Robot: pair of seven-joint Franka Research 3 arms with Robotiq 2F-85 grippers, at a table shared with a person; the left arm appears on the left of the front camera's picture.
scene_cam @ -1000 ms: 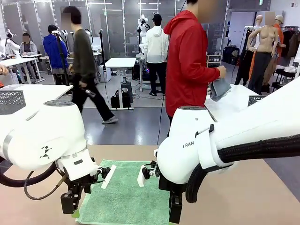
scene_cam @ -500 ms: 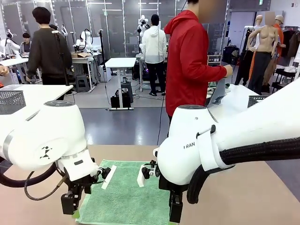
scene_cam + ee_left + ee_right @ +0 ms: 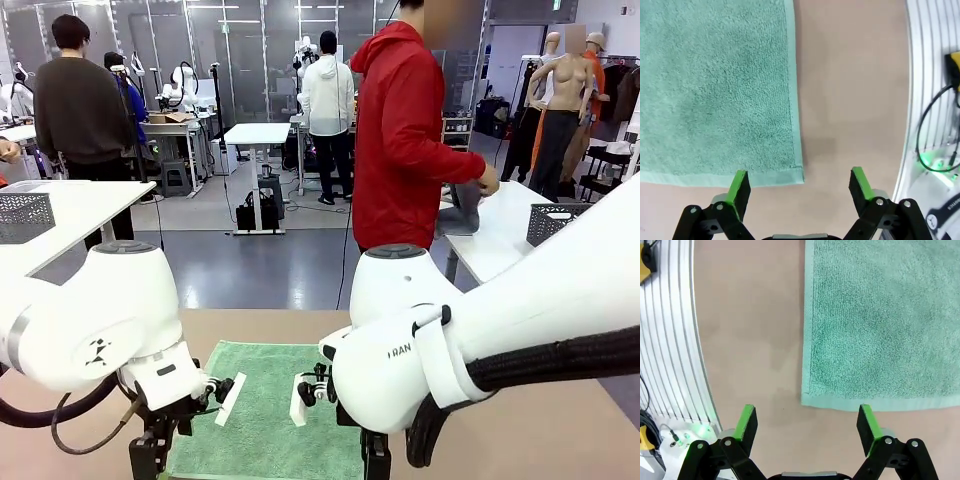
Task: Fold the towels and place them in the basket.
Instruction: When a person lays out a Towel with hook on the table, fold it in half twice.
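Now mint green rectangular terry towel [image 3: 270,405] flat on tan counter [image 3: 850,75], between arms. Left end effector [image 3: 799,174] wide, empty, over one towel corner; right end effector [image 3: 806,410] wide, empty, over another corner.

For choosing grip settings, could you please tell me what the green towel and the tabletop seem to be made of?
The green towel looks like terry cloth: matte, fuzzy pile with a flat woven hem. The tabletop looks like smooth matte tan board, perhaps laminate; it shows no grain.
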